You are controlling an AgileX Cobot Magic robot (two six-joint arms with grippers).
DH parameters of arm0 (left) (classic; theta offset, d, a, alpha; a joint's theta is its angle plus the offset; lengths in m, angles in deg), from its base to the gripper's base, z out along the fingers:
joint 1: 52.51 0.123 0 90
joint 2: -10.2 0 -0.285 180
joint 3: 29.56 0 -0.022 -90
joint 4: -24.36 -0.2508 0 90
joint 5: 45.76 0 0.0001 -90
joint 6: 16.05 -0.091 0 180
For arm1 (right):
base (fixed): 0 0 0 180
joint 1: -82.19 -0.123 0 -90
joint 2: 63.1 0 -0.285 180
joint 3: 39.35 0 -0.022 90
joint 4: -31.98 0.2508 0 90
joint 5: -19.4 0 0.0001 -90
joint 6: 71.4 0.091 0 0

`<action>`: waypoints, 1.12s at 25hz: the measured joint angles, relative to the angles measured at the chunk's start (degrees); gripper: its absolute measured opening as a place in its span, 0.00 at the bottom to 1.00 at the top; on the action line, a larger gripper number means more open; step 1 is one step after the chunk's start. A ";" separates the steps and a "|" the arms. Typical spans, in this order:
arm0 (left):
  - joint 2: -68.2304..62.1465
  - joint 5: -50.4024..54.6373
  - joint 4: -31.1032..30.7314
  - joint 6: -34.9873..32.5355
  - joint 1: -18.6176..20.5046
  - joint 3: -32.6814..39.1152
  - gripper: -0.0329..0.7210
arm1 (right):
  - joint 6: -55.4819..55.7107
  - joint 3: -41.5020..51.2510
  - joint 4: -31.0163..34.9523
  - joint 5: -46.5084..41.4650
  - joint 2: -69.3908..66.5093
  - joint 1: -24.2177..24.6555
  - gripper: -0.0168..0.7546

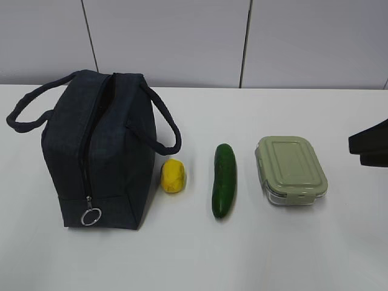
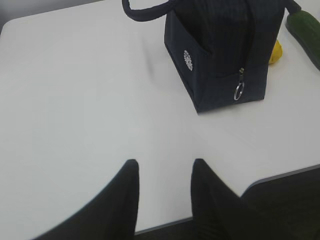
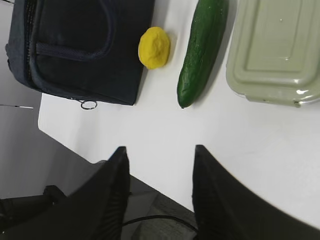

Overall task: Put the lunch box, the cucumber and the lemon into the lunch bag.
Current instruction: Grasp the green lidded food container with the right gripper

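Left wrist view: a round white logo (image 2: 188, 60), without legible writing, is borne by the lunch bag (image 2: 220, 55), unzipped on the desk (image 2: 75, 100). At its 3 o'clock are ranged the lemon (image 1: 173, 176), cucumber (image 1: 224, 180) and lunch box (image 1: 291, 170). Both the left tool (image 2: 162, 172) and right tool (image 3: 160, 155) are released, holding nothing.

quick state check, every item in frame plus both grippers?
lunch bag: upright on the table, zipper looks open, pull at the bottom end.
lemon: on the table beside the bag, out of it.
cucumber: lying flat on the table, loose.
lunch box: lid on, on the table.
left gripper: open, empty.
right gripper: open, empty.
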 joint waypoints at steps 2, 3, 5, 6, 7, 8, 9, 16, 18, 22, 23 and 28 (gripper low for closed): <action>0.00 0.00 0.00 0.00 0.00 0.00 0.36 | -1.57 -0.90 0.13 0.00 -4.12 0.12 0.43; 0.00 0.00 0.00 0.00 0.00 0.00 0.36 | -2.31 -1.57 0.13 0.00 -5.90 0.12 0.43; 0.00 0.00 0.00 0.00 0.00 0.00 0.36 | -3.47 -3.02 0.22 0.00 -9.98 0.12 0.43; 0.00 0.00 0.00 0.00 0.00 0.00 0.36 | -4.08 -3.72 0.22 0.00 -11.55 0.12 0.43; 0.00 0.00 0.00 0.00 0.00 0.00 0.36 | -4.46 -4.70 0.06 0.00 -13.29 0.12 0.43; 0.00 0.00 0.00 0.00 0.00 0.00 0.36 | -4.74 -5.77 -0.24 0.00 -14.92 0.12 0.43; 0.00 0.00 0.00 0.00 0.00 0.00 0.36 | -4.76 -6.67 -0.85 0.00 -16.48 0.12 0.43; 0.00 0.00 0.00 0.00 0.00 0.00 0.36 | -6.15 -12.90 -1.67 0.00 -25.58 0.12 0.46; 0.00 0.00 0.00 0.00 0.00 0.00 0.36 | -6.75 -14.47 -1.77 0.00 -27.51 0.12 0.50; 0.00 0.00 0.00 0.00 0.00 0.00 0.36 | -7.45 -17.40 -2.30 0.10 -31.27 0.12 0.57; 0.00 0.00 0.00 0.00 0.00 0.00 0.36 | -7.48 -18.14 -2.56 0.10 -32.15 0.12 0.59; 0.00 0.00 0.00 0.00 0.00 0.00 0.36 | -7.94 -20.70 -3.01 0.21 -34.80 0.12 0.67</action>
